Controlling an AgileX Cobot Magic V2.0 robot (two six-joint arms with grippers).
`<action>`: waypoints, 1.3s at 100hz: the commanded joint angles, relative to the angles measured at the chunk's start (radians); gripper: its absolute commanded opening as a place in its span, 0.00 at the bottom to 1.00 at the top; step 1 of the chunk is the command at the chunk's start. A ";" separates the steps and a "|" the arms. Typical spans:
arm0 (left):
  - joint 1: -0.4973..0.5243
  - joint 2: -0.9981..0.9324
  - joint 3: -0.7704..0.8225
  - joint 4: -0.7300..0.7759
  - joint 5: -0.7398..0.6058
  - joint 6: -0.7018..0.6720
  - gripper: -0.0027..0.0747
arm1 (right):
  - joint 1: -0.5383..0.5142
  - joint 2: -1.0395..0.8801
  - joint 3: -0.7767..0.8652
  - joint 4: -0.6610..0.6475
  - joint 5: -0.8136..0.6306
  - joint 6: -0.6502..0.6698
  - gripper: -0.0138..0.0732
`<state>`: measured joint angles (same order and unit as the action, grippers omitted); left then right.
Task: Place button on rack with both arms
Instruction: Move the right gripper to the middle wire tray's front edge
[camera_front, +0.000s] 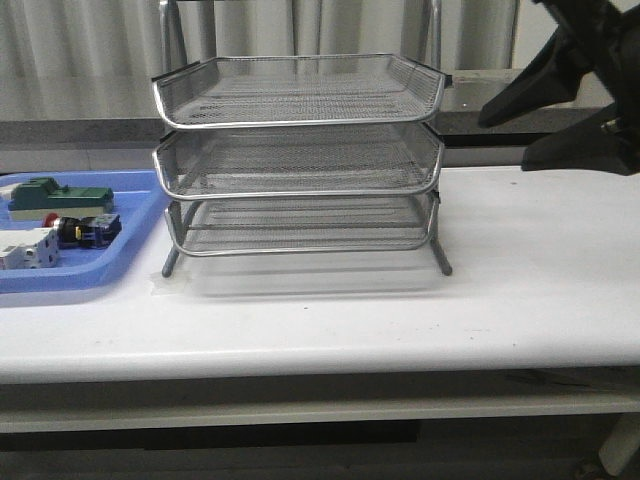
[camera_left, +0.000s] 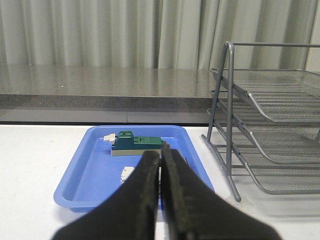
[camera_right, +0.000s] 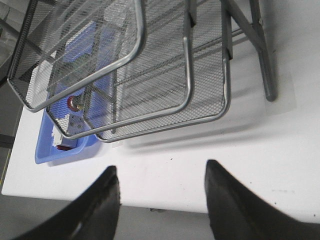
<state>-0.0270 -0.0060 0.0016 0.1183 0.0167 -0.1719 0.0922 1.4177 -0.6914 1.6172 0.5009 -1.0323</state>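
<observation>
The button (camera_front: 85, 230), red head and black body, lies on its side in the blue tray (camera_front: 120, 262) at the left. Its red head also shows through the mesh in the right wrist view (camera_right: 75, 103). The three-tier silver wire rack (camera_front: 300, 160) stands mid-table, and it also shows in the left wrist view (camera_left: 270, 125) and the right wrist view (camera_right: 190, 75). My right gripper (camera_front: 505, 141) hangs open and empty, high to the right of the rack; its jaws (camera_right: 162, 167) stand wide apart. My left gripper (camera_left: 160, 154) is shut and empty in front of the tray, hiding the button in that view.
In the tray (camera_left: 85, 170), a green block (camera_front: 60, 195) lies behind the button and a white breaker (camera_front: 25, 250) lies in front of it. The green block also shows in the left wrist view (camera_left: 135, 144). A grey counter and curtains run behind the white table (camera_front: 400, 320).
</observation>
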 joint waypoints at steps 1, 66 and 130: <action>-0.007 -0.033 0.045 0.002 -0.076 -0.011 0.04 | -0.004 0.047 -0.071 0.060 0.068 -0.040 0.62; -0.007 -0.033 0.045 0.002 -0.076 -0.011 0.04 | -0.001 0.346 -0.320 0.062 0.142 -0.040 0.62; -0.007 -0.033 0.045 0.002 -0.076 -0.011 0.04 | 0.055 0.436 -0.406 0.095 0.137 -0.040 0.40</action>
<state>-0.0270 -0.0060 0.0016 0.1183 0.0171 -0.1719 0.1472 1.8987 -1.0676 1.6719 0.6003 -1.0600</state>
